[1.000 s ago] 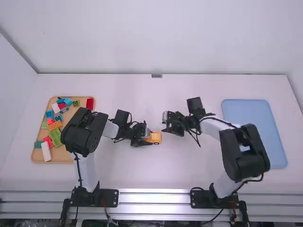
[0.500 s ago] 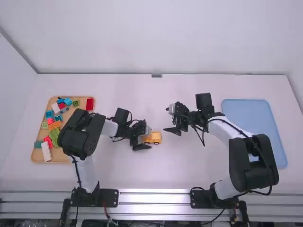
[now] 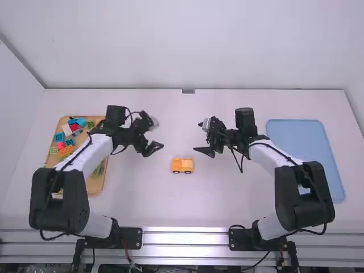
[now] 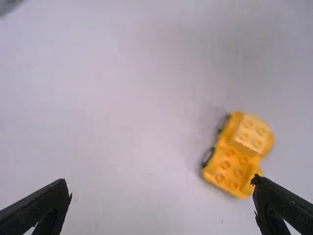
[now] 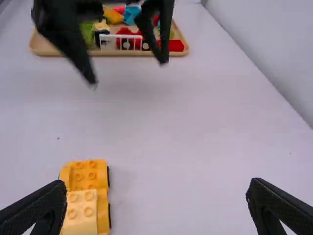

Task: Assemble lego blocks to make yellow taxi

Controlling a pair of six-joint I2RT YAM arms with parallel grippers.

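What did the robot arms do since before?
The left gripper seems to have let go of the yellow car and moved left and away from the camera. The right arm rose slightly. The car and blue tray stayed put.

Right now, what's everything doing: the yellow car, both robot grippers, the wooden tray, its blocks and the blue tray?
Yellow car: upright, not held.
Left gripper: open, holding nothing.
Right gripper: open, holding nothing.
Wooden tray: holding blocks.
Blocks: heaped loosely together.
Blue tray: lying flat.
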